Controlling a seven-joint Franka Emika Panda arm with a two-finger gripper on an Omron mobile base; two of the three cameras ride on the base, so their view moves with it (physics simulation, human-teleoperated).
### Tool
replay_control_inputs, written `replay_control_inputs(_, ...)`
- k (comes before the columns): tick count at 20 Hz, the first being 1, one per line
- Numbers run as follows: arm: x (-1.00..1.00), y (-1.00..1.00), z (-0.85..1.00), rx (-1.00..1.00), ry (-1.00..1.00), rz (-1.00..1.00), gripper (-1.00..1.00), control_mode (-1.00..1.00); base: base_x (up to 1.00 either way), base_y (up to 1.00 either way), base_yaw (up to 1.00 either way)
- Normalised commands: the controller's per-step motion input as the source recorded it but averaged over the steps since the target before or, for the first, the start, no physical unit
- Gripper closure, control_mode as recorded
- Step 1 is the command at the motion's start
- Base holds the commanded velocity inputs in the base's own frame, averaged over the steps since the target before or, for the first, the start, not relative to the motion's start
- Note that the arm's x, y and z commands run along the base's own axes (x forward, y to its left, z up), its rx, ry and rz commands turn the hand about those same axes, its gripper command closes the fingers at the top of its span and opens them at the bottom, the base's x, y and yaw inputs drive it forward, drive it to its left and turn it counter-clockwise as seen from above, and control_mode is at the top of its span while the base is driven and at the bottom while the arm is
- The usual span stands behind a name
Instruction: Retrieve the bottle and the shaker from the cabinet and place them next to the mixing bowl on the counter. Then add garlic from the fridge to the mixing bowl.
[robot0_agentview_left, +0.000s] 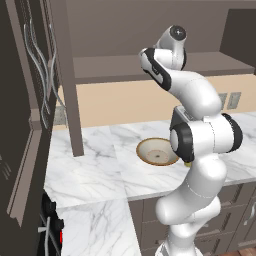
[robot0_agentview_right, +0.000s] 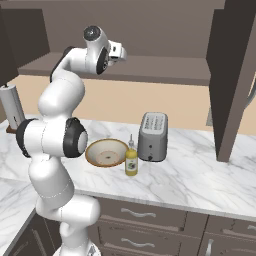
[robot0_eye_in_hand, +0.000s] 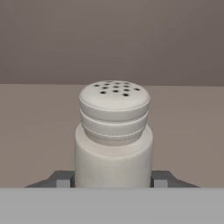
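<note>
In the hand view the shaker (robot0_eye_in_hand: 113, 131), a pale grey cylinder with a rounded, holed cap, stands upright on the cabinet shelf (robot0_eye_in_hand: 35, 131). My gripper (robot0_eye_in_hand: 113, 180) is shut on its lower body, one dark fingertip (robot0_eye_in_hand: 63, 179) against each side. In the right base view my hand (robot0_agentview_right: 119, 51) reaches into the cabinet over its shelf (robot0_agentview_right: 165, 70). The yellow-olive bottle (robot0_agentview_right: 131, 161) stands upright on the marble counter (robot0_agentview_right: 190, 170), just right of the tan-rimmed mixing bowl (robot0_agentview_right: 106, 152). The bowl (robot0_agentview_left: 156, 151) also lies behind my arm in the left base view.
A silver toaster (robot0_agentview_right: 153, 136) stands behind the bottle. An open dark cabinet door (robot0_agentview_right: 232, 75) hangs at the right, another (robot0_agentview_left: 67, 75) at the left. A grey cylinder (robot0_agentview_right: 12, 107) stands on the counter's far left. Brown drawers (robot0_agentview_right: 150, 220) run below.
</note>
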Motion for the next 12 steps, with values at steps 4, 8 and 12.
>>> replay_control_inputs(4, -0.22, 0.0, 0.0, 0.0, 0.0, 0.0, 1.0, -1.0, 0.0, 0.0, 0.0)
replay_control_inputs(8, -0.99, 0.0, -0.01, 0.01, 0.0, 0.0, 1.0, -1.0, 0.0, 0.0, 0.0)
replay_control_inputs(12, -1.0, 0.02, 0.0, 0.03, -0.01, 0.0, 1.0, -1.0, 0.0, 0.0, 0.0)
